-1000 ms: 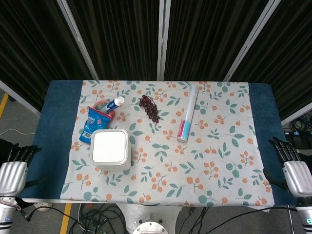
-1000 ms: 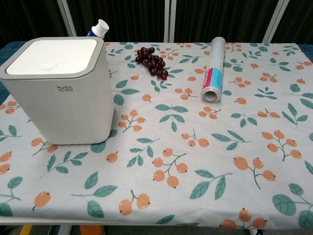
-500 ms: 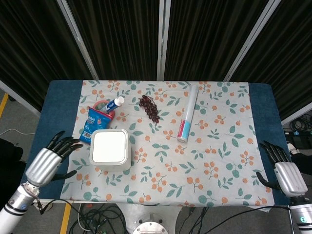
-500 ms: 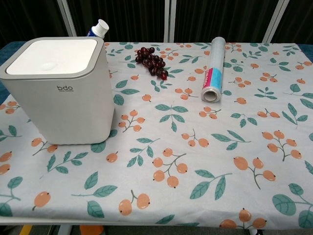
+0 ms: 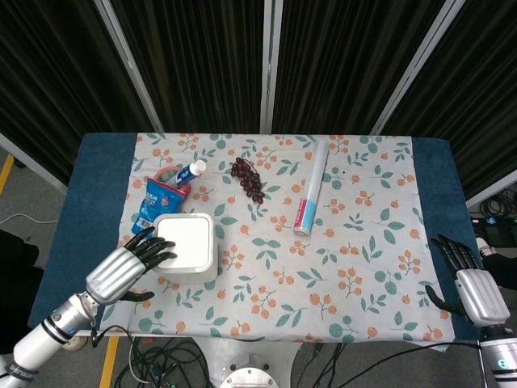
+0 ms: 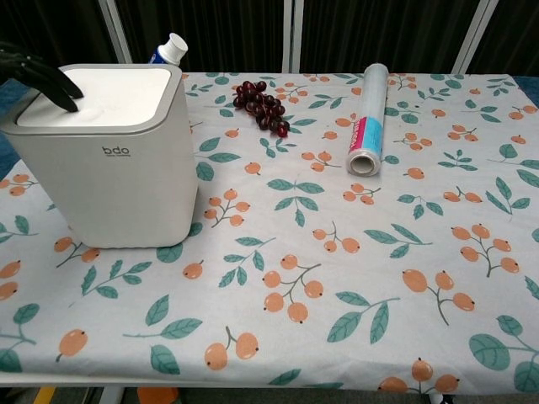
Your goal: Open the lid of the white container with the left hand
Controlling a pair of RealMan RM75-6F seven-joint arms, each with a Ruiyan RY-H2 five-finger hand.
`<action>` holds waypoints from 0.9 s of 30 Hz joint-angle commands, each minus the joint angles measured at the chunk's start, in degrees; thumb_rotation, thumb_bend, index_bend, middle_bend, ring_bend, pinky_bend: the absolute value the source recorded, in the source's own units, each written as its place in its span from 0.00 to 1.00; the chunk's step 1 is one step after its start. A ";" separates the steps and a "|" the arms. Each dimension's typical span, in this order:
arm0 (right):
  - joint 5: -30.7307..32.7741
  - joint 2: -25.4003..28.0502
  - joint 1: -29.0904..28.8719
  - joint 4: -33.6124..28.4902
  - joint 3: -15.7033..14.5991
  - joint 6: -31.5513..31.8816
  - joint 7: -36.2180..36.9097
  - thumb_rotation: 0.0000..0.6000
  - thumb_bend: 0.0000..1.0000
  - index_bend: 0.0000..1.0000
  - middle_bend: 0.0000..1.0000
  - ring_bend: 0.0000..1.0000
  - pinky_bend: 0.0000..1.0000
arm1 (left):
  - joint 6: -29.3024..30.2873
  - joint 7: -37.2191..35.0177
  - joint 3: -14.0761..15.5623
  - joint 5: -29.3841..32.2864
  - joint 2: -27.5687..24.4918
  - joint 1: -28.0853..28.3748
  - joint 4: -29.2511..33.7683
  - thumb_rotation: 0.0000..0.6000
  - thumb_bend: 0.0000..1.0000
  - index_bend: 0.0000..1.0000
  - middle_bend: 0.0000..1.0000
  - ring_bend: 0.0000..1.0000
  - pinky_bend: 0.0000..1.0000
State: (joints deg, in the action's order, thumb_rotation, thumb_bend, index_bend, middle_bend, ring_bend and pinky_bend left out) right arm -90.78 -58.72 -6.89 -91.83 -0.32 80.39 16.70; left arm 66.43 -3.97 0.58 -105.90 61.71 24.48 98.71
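The white container [image 5: 187,246] [image 6: 105,160] stands at the left of the floral cloth, its flat white lid [image 6: 105,93] lying closed in a grey rim. My left hand [image 5: 129,265] [image 6: 38,71] reaches in from the left, fingers spread, with the dark fingertips [image 5: 164,249] on the lid's left edge. It holds nothing. My right hand [image 5: 468,283] hangs at the table's right edge, fingers apart and empty; the chest view does not show it.
A blue snack bag [image 5: 155,204] and a toothpaste tube [image 5: 191,172] [image 6: 171,46] lie behind the container. Dark grapes [image 5: 248,179] [image 6: 263,105] sit at the back middle. A roll of film [image 5: 309,196] [image 6: 368,118] lies right of centre.
My left hand has moved right from beside the table onto the container's lid edge, and the container has shifted slightly. The right hand has barely moved.
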 commanded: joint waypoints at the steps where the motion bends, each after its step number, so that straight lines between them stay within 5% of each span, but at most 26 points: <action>1: -0.09 -0.03 0.03 0.07 0.02 0.15 0.07 1.00 0.27 0.00 0.00 0.00 0.00 | -3.42 1.53 1.05 2.45 -0.37 1.57 1.72 1.00 0.09 0.23 0.18 0.13 0.00; 5: -0.15 -0.04 0.02 0.13 0.04 0.26 0.13 1.00 0.27 0.00 0.00 0.00 0.00 | -1.18 1.97 0.92 3.24 -0.62 0.84 2.43 1.00 0.09 0.23 0.18 0.13 0.00; 16: -0.11 0.54 0.51 0.17 0.33 1.54 0.33 1.00 0.27 0.00 0.00 0.00 0.00 | 22.29 -1.39 -3.51 6.38 0.72 -8.64 -2.33 1.00 0.09 0.18 0.11 0.10 0.00; 22: -0.31 1.02 0.63 -0.05 0.57 2.25 -0.01 1.00 0.27 0.00 0.00 0.00 0.00 | 25.37 -2.94 -3.27 13.22 -1.05 -13.61 -4.03 1.00 0.09 0.17 0.11 0.10 0.00; 27: -0.59 1.33 0.50 -0.35 0.80 2.54 -0.32 1.00 0.27 0.00 0.00 0.00 0.00 | 22.41 1.16 -1.16 19.63 -1.02 -16.86 -5.00 1.00 0.09 0.17 0.11 0.10 0.00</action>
State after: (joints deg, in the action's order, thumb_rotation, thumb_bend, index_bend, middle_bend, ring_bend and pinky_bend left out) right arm -91.36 -57.41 -6.37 -92.17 0.45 82.92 16.40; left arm 90.16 -4.82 -1.60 -88.51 60.86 9.10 94.38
